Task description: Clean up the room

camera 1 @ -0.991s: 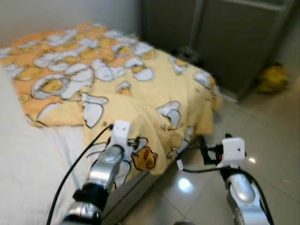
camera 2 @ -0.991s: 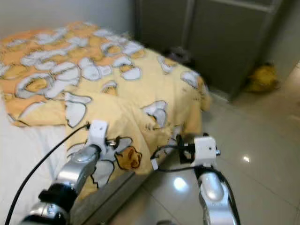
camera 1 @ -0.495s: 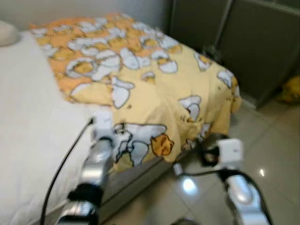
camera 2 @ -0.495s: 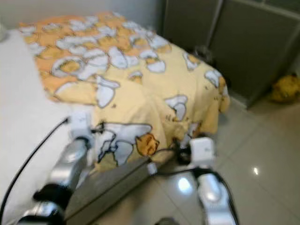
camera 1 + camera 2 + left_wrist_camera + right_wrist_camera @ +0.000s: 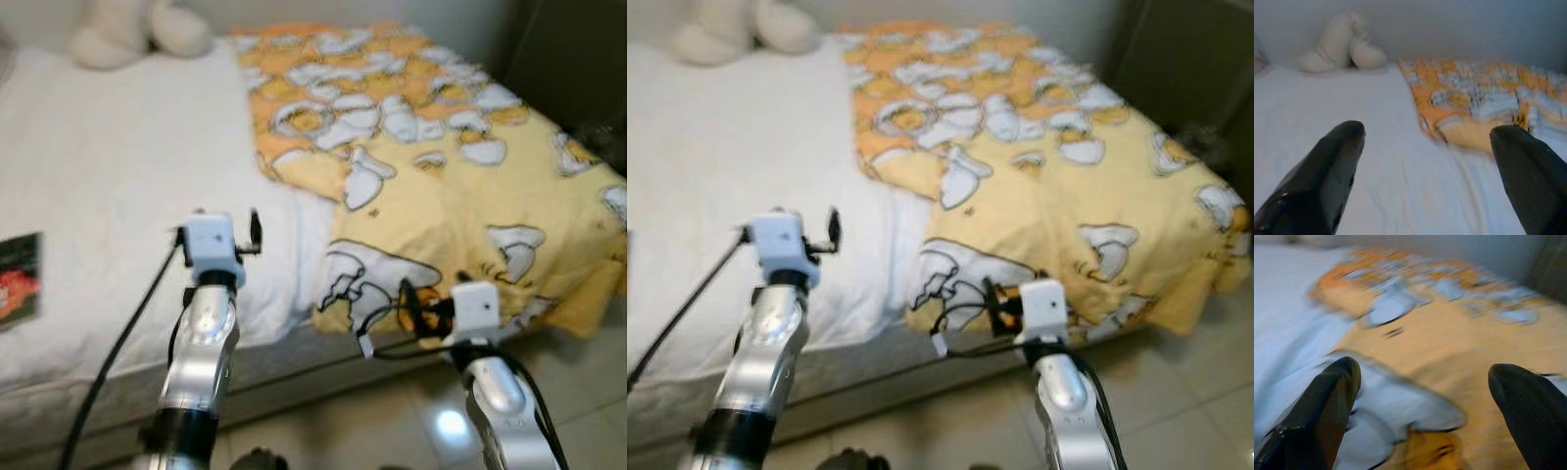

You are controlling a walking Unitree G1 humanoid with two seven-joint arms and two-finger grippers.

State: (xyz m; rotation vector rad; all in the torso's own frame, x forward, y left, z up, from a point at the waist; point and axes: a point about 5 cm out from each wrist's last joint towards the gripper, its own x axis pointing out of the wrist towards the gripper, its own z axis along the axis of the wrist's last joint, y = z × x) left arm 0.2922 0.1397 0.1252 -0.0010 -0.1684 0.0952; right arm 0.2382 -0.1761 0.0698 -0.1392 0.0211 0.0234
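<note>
Since a second earlier, the head camera had swung toward the robot's left: part of the dark wardrobe and the yellow thing on the floor beyond the bed's foot had left the picture, and the head of the bed (image 5: 118,196) had come into view. That was the camera turning, not the bedding moving. The yellow duvet (image 5: 460,186), printed with white and orange cartoon figures, lay rumpled over the foot half of the bed, its near edge hanging over the side. The white sheet toward the head lay bare.

A pale plush toy (image 5: 127,34) sat at the head of the bed against the wall. A dark flat thing, perhaps a book (image 5: 20,279), lay on the sheet near the bed's near edge; blur hid its detail.

The left gripper (image 5: 1425,161) hovered above the sheet near the bed's edge, jaws wide apart and empty. The right gripper (image 5: 1425,387) hung by the duvet's overhanging edge, jaws likewise apart, holding nothing.

Judging by this, tidying had hardly begun; the turn suggests the robot was surveying the whole bed, perhaps to spread the duvet.

The left wrist view showed the toy and the duvet's folded edge along the sheet; the right wrist view, badly blurred, gave the duvet's pattern close up. The book showed clearly in the left eye view.
</note>
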